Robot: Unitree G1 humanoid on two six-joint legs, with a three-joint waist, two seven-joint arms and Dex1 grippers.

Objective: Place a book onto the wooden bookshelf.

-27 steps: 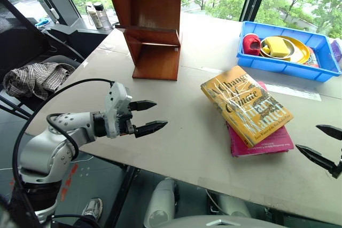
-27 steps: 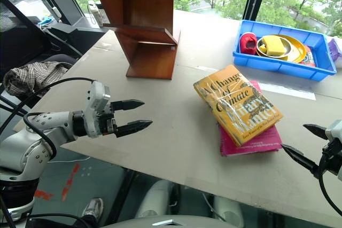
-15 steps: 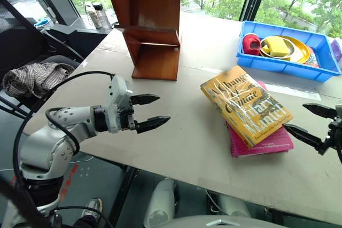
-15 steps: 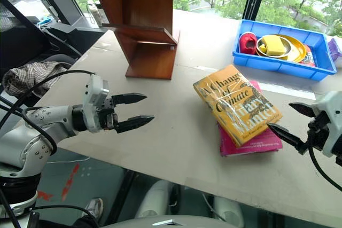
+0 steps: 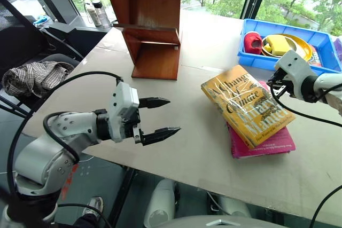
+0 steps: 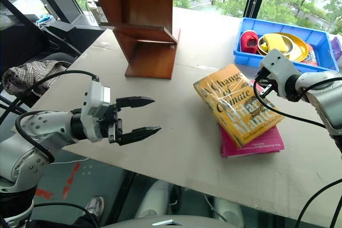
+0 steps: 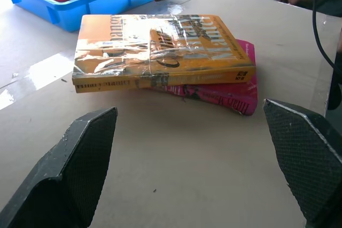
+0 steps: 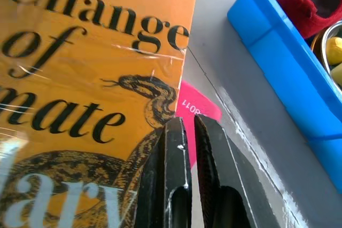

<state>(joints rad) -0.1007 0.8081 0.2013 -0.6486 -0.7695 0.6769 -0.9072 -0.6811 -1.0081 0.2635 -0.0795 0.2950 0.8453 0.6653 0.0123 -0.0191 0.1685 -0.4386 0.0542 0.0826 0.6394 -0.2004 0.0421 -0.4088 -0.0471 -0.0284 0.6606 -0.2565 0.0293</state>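
The left end effector (image 5: 160,116) hangs over the near-left part of the surface (image 5: 187,148) with fingers wide apart, holding nothing, facing right toward the book (image 5: 246,104); the bookshelf (image 5: 152,22) stands far left. The book lies right of centre on a pink book (image 5: 267,145); the right end effector (image 8: 184,132), fingers together, hovers at its far edge, so this looks like the approach step. Next, I judge, it must stay shut and push the book left over the pink one.
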